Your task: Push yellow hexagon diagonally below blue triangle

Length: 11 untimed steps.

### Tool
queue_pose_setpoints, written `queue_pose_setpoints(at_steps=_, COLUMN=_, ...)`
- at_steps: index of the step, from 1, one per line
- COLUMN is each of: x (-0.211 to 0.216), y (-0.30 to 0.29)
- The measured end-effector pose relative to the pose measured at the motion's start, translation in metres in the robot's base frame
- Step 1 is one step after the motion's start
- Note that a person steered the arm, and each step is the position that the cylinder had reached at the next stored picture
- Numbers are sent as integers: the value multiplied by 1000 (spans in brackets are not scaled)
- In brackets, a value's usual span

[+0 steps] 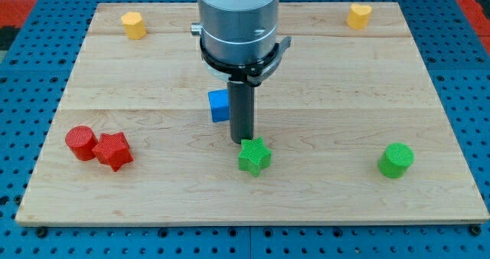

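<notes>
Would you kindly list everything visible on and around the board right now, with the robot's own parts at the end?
yellow hexagon: one, yellow, top left of the board.
yellow heart-like block: one, yellow, top right of the board; shape not fully clear.
blue block: one, blue, near the centre, partly hidden behind the rod; shape hard to make out.
red cylinder: one, red, left side, touching or nearly touching the red star.
red star: one, red, just right of the red cylinder.
green star: one, green, bottom centre.
green cylinder: one, green, bottom right.
wooden board: one, light wood, on a blue surface.
my tip: one, dark rod end, just above the green star, right of the blue block.
</notes>
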<state>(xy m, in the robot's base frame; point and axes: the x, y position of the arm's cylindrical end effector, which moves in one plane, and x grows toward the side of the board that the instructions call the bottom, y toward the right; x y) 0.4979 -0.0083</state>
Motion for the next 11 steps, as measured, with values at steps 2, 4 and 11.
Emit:
queue_pose_setpoints(at_steps=2, x=8, y=17)
queue_pose_setpoints(at_steps=4, x=-51, y=169)
queue_pose_setpoints(at_steps=11, x=45, y=138)
